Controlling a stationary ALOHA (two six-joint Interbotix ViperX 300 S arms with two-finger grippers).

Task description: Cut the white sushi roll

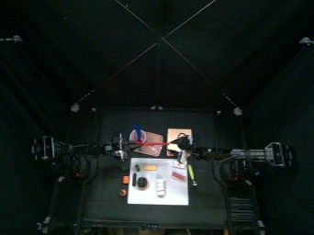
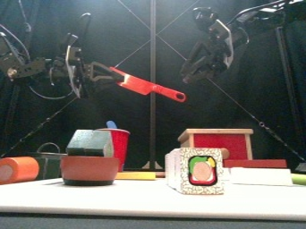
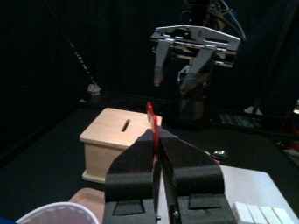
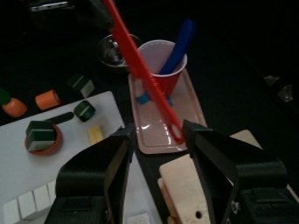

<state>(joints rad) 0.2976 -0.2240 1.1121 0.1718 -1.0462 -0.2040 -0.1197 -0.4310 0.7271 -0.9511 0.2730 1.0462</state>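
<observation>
Nearest the front edge, your small white sushi roll with dark wrap [image 2: 199,170] lay on its side on the white rectangular board [image 1: 171,195], uncut. Behind and above, your left hand [image 2: 81,73] clenched the red plastic knife [image 2: 146,86] by its blade, held at a slant. Your right hand [image 3: 187,59] hung released beside it, probably ready to take over.

left tool [image 2: 81,79]: raised, clamped | right tool [image 2: 206,55]: raised, jaws spread

The white sushi roll [image 2: 199,170] (stubby, dark-wrapped) sits whole on the white board [image 1: 174,195].
</observation>
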